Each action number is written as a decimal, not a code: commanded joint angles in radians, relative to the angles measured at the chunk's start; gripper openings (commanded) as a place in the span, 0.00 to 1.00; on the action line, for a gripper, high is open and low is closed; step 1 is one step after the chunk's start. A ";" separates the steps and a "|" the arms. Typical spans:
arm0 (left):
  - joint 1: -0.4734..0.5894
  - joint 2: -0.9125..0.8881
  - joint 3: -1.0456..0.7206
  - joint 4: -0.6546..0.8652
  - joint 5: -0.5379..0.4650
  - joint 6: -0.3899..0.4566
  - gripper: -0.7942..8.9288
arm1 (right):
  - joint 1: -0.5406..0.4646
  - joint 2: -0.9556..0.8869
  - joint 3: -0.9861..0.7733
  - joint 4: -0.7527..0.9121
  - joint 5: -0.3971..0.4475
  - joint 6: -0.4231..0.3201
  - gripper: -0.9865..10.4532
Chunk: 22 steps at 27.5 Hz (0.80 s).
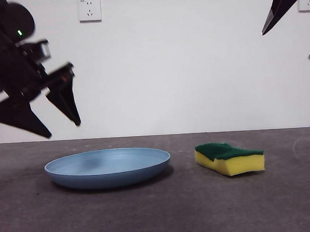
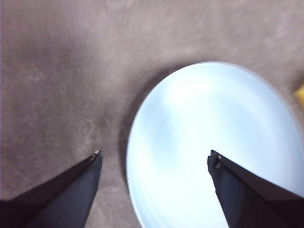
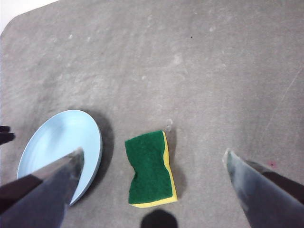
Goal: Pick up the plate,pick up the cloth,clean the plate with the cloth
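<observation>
Left gripper (image 1: 62,130) hangs open above the plate's left edge; right gripper (image 3: 153,159) waits open, high to the right of the sponge.

You see on the grey table (image 1: 160,214) the round light-blue matte plate (image 1: 108,168), and right of it, apart, the yellow foam sponge (image 1: 230,158) with green scouring top. Only the right wrist view shows you the sponge's pinched sides.

Left gripper (image 1: 62,130): matte black, two long wedge-shaped jaws that taper to sharp points.
Left arm body: bulky black housing, rounded at the top, with a small green light, a tiny red mark, and a grey-white boxy part at the wrist.
Right gripper (image 3: 153,156): dark jaws of the same pointed wedge shape, with a slight grey sheen on their flat faces.
</observation>
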 commanded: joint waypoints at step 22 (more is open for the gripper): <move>-0.056 0.195 0.002 -0.014 -0.048 0.042 0.16 | 0.002 0.001 0.003 -0.002 -0.001 -0.008 0.53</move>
